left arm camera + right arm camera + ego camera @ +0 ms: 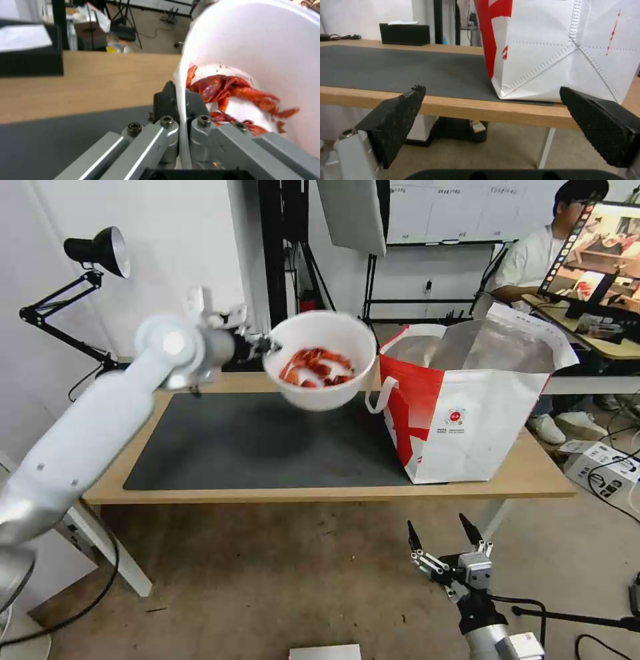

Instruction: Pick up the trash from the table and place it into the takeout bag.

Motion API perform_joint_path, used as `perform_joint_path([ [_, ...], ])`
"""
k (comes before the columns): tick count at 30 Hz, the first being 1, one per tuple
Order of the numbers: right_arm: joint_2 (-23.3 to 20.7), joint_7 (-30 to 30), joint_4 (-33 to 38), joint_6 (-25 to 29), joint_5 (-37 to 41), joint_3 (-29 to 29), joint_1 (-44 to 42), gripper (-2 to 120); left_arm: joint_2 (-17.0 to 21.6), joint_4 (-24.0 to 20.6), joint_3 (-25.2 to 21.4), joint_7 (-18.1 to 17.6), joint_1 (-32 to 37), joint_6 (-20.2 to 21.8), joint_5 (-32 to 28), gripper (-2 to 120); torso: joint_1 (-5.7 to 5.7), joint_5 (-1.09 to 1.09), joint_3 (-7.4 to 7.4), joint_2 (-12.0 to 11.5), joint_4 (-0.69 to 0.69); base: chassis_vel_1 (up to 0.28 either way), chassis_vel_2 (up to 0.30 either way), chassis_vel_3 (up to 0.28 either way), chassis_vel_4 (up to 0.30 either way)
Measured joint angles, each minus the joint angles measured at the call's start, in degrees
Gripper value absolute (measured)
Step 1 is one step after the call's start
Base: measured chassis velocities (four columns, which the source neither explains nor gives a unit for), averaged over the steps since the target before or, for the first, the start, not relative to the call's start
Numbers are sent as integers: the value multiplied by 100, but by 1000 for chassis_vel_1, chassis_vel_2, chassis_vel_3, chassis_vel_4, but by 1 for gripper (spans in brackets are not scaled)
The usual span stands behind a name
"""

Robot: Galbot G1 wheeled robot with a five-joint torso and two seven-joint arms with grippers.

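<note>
My left gripper [267, 345] is shut on the rim of the white round bowl [320, 361], which hangs above the dark mat [253, 447], tilted, just left of the takeout bag [467, 407]. Red crayfish shells [315, 367] lie inside the bowl. In the left wrist view the black fingers [163, 101] pinch the bowl's thin white rim [181, 100], with the shells [233, 92] beyond. The bag stands open on the table's [320, 492] right end, silver lining showing. My right gripper [443, 537] hangs open below the table's front edge; in its own view the bag [560, 50] stands above it.
A black tissue box [405, 33] sits at the table's far side [31, 50]. A black desk lamp [97, 250] stands at the back left. A person sits at a desk with a monitor [597, 253] behind the bag. White boxes and cables [603, 463] lie on the floor right.
</note>
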Motion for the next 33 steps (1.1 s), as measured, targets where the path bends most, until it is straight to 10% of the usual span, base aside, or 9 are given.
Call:
perform_joint_path([
  [33, 0, 0, 0, 0, 0, 0, 0, 100, -1631, 1144, 384, -90, -887, 3, 98, 0, 0, -1, 0, 0, 1, 0, 0, 0, 0],
])
